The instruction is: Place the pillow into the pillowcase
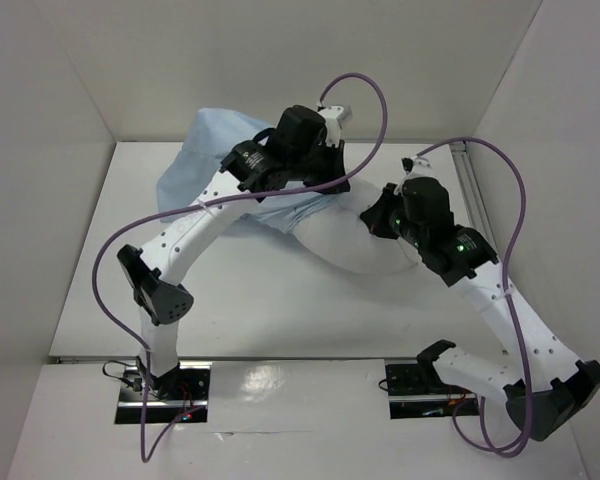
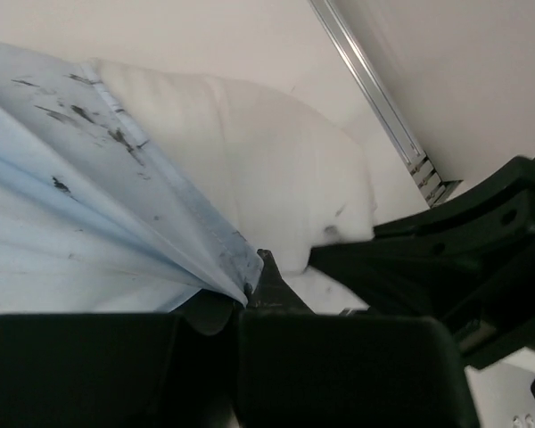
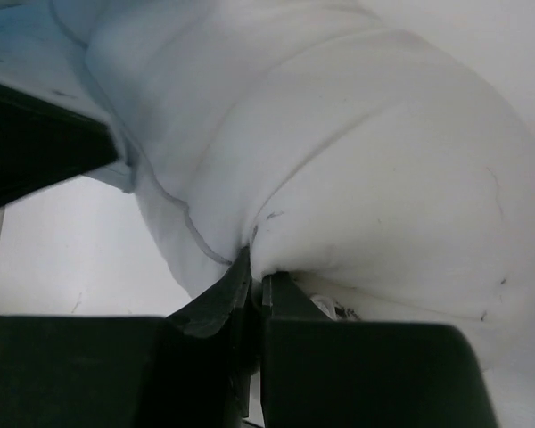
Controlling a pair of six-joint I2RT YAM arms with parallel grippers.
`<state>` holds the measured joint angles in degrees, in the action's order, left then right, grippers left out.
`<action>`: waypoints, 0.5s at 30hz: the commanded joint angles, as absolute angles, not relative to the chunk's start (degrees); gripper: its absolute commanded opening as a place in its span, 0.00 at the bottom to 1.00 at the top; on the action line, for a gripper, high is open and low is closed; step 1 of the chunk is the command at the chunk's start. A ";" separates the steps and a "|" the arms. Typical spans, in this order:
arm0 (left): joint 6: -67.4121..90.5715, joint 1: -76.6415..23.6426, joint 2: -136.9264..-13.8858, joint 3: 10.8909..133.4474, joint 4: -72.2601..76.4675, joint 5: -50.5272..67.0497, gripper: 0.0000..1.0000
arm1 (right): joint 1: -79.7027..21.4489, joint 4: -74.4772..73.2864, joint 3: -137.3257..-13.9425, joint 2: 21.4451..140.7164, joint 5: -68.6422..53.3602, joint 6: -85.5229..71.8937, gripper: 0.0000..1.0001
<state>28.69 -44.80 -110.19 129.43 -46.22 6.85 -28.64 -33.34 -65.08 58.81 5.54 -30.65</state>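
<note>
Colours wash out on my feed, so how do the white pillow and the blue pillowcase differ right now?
The plump white fabric pillow bulges rounded; the thin light blue fabric pillowcase gathers in flat folds. The pillowcase carries small dark specks; the pillow is nearly plain. The left tool pinches the pillowcase edge, the right tool pinches the pillow. Both are soft cloth, each held in a shut tool.

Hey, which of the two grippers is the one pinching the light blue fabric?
The left gripper: it is shut on the edge of the light blue pillowcase, while the right gripper pinches the plump white pillow instead.
</note>
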 commanded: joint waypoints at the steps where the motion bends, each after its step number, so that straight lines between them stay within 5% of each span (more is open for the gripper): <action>1: 28.92 -47.80 -98.28 130.44 -37.08 11.96 0.00 | -29.97 -32.59 -69.34 53.54 8.87 -28.57 0.00; 15: 28.83 -48.70 -87.88 132.27 -40.43 3.43 0.00 | -29.44 -51.33 -78.13 43.94 12.48 -27.95 0.00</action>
<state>28.64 -49.54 -88.14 128.66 -51.18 3.07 -29.39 -44.47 -77.69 42.26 11.46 -28.23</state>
